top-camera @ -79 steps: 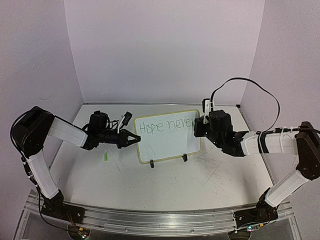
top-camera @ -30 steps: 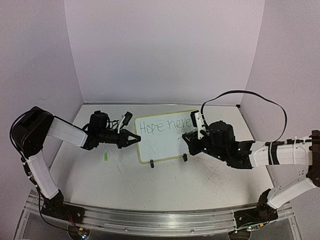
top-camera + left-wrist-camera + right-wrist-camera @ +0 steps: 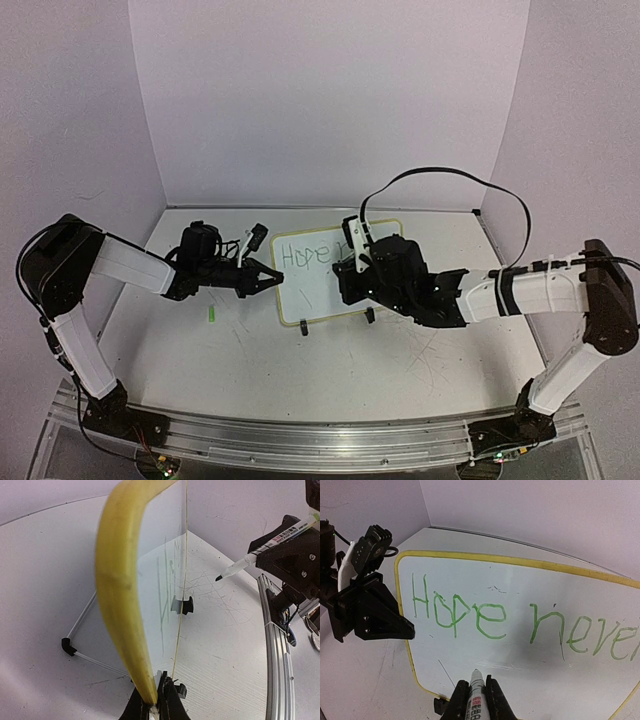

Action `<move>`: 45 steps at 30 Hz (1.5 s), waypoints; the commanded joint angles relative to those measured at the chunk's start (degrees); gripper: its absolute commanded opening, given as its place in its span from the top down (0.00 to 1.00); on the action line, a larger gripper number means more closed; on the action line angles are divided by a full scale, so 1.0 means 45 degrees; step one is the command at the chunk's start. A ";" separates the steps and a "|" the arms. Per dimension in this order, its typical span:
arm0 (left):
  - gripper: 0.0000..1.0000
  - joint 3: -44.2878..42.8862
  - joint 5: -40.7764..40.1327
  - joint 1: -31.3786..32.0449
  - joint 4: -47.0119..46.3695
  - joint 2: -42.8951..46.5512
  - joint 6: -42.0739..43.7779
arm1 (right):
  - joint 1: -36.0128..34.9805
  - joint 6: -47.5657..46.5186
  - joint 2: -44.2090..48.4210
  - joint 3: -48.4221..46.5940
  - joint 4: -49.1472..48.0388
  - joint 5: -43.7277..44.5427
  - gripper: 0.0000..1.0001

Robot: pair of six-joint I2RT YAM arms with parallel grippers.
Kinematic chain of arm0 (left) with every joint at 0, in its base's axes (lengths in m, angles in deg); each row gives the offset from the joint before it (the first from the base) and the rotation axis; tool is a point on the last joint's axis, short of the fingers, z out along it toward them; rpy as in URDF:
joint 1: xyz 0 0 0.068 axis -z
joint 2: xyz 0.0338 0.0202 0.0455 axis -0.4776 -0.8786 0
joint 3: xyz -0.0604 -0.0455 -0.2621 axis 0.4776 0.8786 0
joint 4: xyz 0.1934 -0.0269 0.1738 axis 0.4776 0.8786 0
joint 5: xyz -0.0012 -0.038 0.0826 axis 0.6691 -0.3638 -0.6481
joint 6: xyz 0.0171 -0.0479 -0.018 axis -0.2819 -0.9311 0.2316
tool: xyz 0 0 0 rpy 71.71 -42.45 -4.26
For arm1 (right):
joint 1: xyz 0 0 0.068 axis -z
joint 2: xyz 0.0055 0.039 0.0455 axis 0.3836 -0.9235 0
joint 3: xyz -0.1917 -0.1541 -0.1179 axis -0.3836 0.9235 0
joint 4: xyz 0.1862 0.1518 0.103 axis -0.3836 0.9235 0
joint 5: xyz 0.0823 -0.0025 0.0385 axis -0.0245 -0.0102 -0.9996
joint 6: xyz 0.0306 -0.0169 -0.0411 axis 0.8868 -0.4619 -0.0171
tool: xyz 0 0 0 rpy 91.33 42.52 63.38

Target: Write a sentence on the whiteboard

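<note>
Whiteboard (image 3: 312, 295) upright at the rear centre of the tabletop (image 3: 330, 385), held by one claw, with a marker in the other.
Left claw (image 3: 272, 276) is pressed together on the board's left yellow rim, seen edge-on in the left wrist view between the fingers (image 3: 170, 705). Right claw (image 3: 475, 697) pinches a white marker (image 3: 476, 687), tip pointing at the lower left of the board face beneath "Hope"; the left wrist view shows the tip standing clear of the surface. The sentence (image 3: 485, 617) reads "Hope never" in green along the upper part of the board. The right wrist hides "never" in the top view. A small green object (image 3: 212, 315) lies on the tabletop left of the board.
</note>
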 commanded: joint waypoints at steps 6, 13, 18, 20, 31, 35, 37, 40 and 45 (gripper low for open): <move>1.00 -0.0107 -0.2670 -0.0139 0.1055 -0.0081 0.1342 | -0.0264 -0.0716 -0.1054 -0.1233 -0.0124 0.0270 1.00; 1.00 -0.0144 -0.2774 -0.0085 0.1159 -0.0120 0.1400 | -0.0537 -0.0573 -0.1582 -0.1507 -0.0183 0.0065 1.00; 1.00 -0.0181 -0.2782 -0.0050 0.1200 -0.0124 0.1422 | -0.0642 -0.0469 -0.1352 -0.1184 -0.0201 0.0171 1.00; 1.00 -0.0183 -0.2808 -0.0037 0.1204 -0.0103 0.1442 | -0.0691 -0.0500 -0.1228 -0.1026 -0.0202 0.0416 1.00; 1.00 -0.0203 -0.2833 -0.0016 0.1264 -0.0100 0.1477 | -0.0798 -0.1340 -0.1659 -0.1309 -0.0571 0.0279 1.00; 1.00 -0.0203 -0.2810 0.0001 0.1282 -0.0128 0.1481 | -0.0862 -0.1348 -0.2044 -0.1403 -0.0970 0.0231 1.00; 1.00 -0.0241 -0.2781 0.0003 0.1292 -0.0177 0.1479 | -0.0866 -0.1322 -0.2068 -0.1276 -0.1305 0.0346 1.00; 1.00 -0.0281 -0.2740 0.0003 0.1304 -0.0190 0.1490 | -0.0870 -0.1444 -0.2275 -0.1413 -0.1507 0.0136 1.00; 1.00 -0.0233 -0.2777 0.0003 0.1321 -0.0110 0.1517 | -0.1022 -0.1927 -0.2596 -0.1729 -0.1549 0.0136 1.00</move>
